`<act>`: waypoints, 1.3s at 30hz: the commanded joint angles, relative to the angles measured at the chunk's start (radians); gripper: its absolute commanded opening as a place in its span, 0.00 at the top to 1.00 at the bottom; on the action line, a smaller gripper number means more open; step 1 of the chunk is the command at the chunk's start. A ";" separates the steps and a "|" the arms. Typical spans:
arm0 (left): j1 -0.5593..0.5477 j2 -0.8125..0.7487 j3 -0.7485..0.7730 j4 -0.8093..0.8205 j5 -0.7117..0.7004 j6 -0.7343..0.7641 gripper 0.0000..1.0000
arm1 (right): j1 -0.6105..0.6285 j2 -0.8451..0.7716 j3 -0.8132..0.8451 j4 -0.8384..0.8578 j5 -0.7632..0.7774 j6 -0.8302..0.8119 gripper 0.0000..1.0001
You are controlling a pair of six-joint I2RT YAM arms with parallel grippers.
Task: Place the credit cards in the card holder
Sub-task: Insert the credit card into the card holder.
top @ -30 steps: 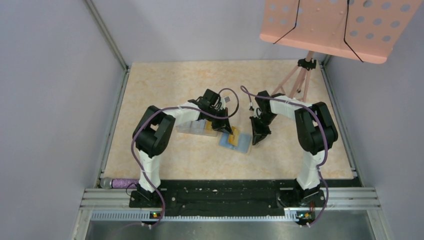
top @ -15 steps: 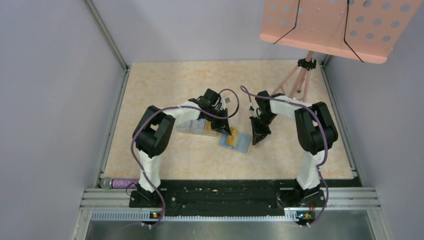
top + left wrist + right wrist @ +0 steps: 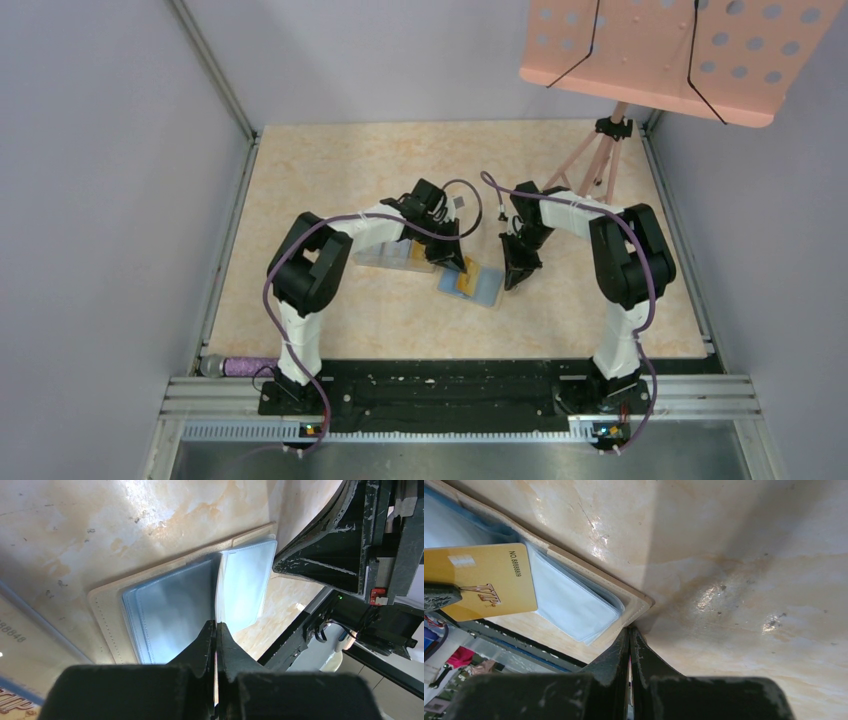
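Note:
The card holder [image 3: 487,291] lies open on the table, tan rim around blue-grey sleeves [image 3: 170,605]. My left gripper [image 3: 458,265] is shut on a yellow-orange credit card [image 3: 484,580], which stands edge-on between its fingers over the sleeves [image 3: 216,625]. The card's lower part is against the open sleeves; I cannot tell if it is inside one. My right gripper [image 3: 512,283] is shut, its tips [image 3: 630,629] touching the holder's right corner [image 3: 641,602]. More credit cards [image 3: 382,256], silvery-grey, lie under the left arm.
A loose card with printed digits [image 3: 17,640] lies just left of the holder. A pink perforated stand [image 3: 680,50] on a tripod [image 3: 600,150] rises at the back right. A purple object [image 3: 235,366] lies by the front rail at the left.
My left wrist has shifted slightly right over the holder with the yellow card. The right arm and the holder have not moved.

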State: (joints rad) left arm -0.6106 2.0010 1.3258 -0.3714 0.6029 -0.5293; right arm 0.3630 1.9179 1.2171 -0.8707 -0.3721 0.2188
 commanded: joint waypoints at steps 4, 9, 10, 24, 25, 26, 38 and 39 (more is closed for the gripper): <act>-0.003 -0.014 -0.025 0.032 0.000 -0.009 1.00 | 0.006 0.039 -0.043 0.016 -0.001 -0.019 1.00; -0.002 -0.014 -0.026 0.014 0.035 0.017 1.00 | 0.005 0.038 -0.042 0.016 -0.001 -0.019 1.00; -0.002 -0.014 -0.027 0.005 0.039 0.030 1.00 | 0.005 0.039 -0.043 0.015 -0.001 -0.019 1.00; 0.032 0.027 0.039 -0.072 0.108 0.134 1.00 | 0.005 0.038 -0.047 0.015 -0.001 -0.021 1.00; 0.038 0.029 0.046 -0.067 0.109 0.126 1.00 | 0.004 0.038 -0.048 0.015 -0.001 -0.021 1.00; 0.044 0.028 0.053 -0.059 0.112 0.116 1.00 | 0.005 0.037 -0.048 0.015 -0.001 -0.021 1.00; 0.067 -0.013 0.073 0.062 0.053 0.040 1.00 | 0.005 0.042 -0.046 0.015 -0.001 -0.024 1.00; 0.067 -0.008 0.074 0.066 0.052 0.037 1.00 | 0.004 0.043 -0.047 0.014 -0.001 -0.024 1.00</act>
State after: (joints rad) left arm -0.5472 2.0205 1.3708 -0.3759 0.6659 -0.4721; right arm 0.3595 1.9186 1.2037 -0.8684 -0.4019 0.2161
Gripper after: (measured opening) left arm 0.011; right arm 0.003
